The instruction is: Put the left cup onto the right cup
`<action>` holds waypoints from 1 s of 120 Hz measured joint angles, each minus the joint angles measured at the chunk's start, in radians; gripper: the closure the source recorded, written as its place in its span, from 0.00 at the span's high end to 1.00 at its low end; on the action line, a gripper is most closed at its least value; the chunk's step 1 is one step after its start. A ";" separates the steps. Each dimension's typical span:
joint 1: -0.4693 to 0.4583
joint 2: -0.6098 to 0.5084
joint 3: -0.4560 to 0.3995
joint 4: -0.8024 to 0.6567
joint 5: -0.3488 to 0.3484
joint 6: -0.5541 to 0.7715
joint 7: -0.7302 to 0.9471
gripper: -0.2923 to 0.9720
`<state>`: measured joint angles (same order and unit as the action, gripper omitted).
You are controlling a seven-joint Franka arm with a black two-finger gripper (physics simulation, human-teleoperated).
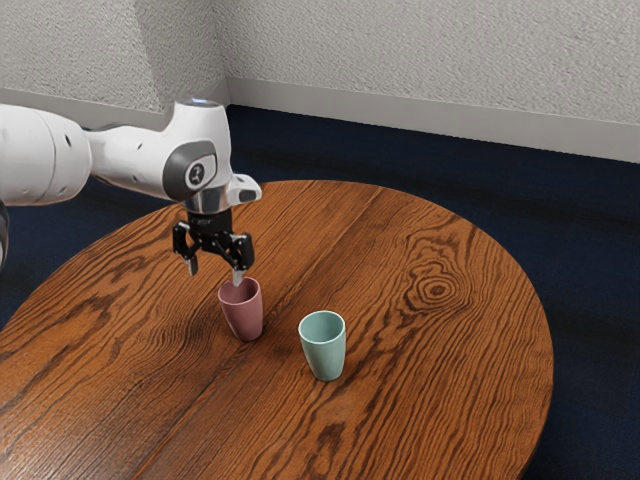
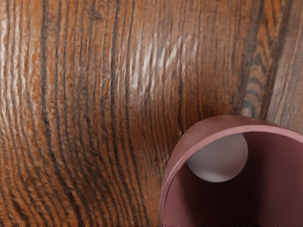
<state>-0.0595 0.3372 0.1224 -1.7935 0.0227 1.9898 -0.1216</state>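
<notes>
Two views of one round wooden table [image 1: 440, 300]: one from the side, one from the robot's hand.

The exterior view sits off to the arm's side, raised, looking down across the whole table to the dark carpet and wall corner behind it; the arm [image 1: 120, 160] enters from the exterior view's left. The wrist view rides on the hand above the gripper [image 1: 214, 268], facing down and very near the table [image 2: 71, 118]. Both views share the pink cup [image 1: 241, 312] [image 2: 189, 142] and the wood beside it.

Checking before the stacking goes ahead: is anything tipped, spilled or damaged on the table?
Nothing stands out. The pink cup and the teal cup both stand upright and apart on the table, with the open tool above the pink one.
</notes>
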 joint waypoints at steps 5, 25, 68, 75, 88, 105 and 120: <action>0.001 0.000 0.000 -0.003 0.000 0.001 -0.001 0.76; 0.003 0.001 0.000 -0.021 -0.003 0.012 -0.004 0.76; 0.004 0.021 0.000 -0.025 -0.008 0.026 -0.009 0.75; 0.004 0.025 -0.001 -0.025 -0.009 0.027 -0.009 0.75; 0.004 0.028 -0.001 -0.025 -0.010 0.028 -0.010 0.74; 0.004 0.033 -0.001 -0.024 -0.020 0.030 -0.013 0.74; 0.004 0.037 0.000 -0.023 -0.030 0.030 -0.015 0.74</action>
<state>-0.0553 0.3742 0.1223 -1.8167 -0.0070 2.0199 -0.1363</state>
